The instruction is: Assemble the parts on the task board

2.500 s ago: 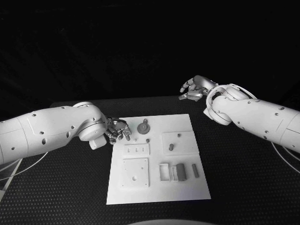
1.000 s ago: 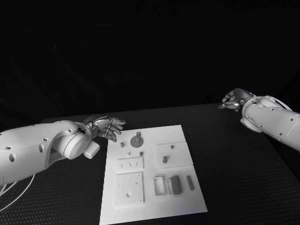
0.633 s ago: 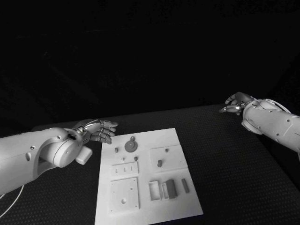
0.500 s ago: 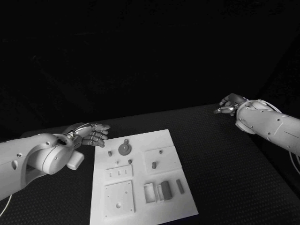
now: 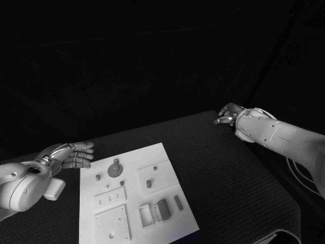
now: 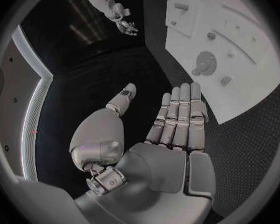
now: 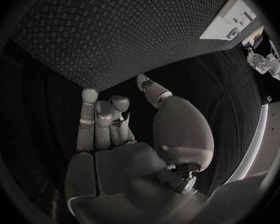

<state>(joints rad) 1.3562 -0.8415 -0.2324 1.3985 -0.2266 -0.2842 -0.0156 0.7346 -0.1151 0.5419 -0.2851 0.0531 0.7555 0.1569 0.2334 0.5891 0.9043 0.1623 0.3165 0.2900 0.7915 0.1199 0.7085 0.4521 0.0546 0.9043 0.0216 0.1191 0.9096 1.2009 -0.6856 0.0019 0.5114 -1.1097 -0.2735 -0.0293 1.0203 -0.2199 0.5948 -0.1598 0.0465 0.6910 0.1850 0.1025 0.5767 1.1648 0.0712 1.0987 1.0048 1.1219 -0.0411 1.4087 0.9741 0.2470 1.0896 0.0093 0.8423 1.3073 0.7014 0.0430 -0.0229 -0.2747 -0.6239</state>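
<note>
Held nothing: left hand (image 5: 71,154) flat, fingers (image 6: 179,112) released, beside task board (image 5: 170,213); right hand (image 5: 227,114) loosely open, well apart. Best to approach the round part (image 5: 115,169) slowly.

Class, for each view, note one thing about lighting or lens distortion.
Head view: the white task board stands out bright against the dark table and background. Left wrist view: fisheye bends the board's straight edges behind the left hand. Right wrist view: the right hand is dimly lit.

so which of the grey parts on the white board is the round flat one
The grey round disc near the white task board's far end, closest to the left hand. It is circular with a small raised centre; the other grey parts are small pegs or upright rectangular blocks.
</note>
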